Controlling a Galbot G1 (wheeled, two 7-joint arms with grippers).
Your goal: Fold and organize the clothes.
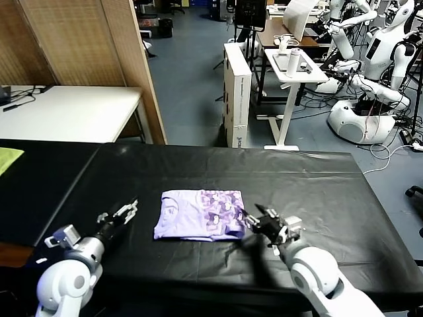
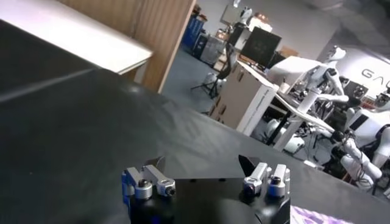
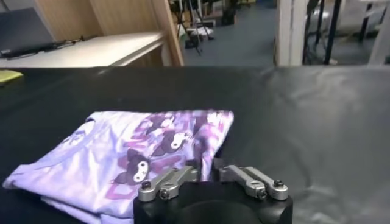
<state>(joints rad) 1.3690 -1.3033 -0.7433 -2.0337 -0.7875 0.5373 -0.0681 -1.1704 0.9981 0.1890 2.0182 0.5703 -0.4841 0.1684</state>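
The lavender T-shirt (image 1: 198, 214) is already folded compactly at mid-table (image 1: 330, 191); the right gripper (image 1: 254, 222), partly open, touches its right edge, the left gripper (image 1: 129, 211) spread empty well left, so only tidying appears left.

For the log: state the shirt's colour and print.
The shirt is light lavender with a darker purple-and-white cartoon print; the right wrist view shows it best.

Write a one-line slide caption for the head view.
Folded lavender T-shirt on the black table, left gripper open beside it, right gripper at its near right corner.
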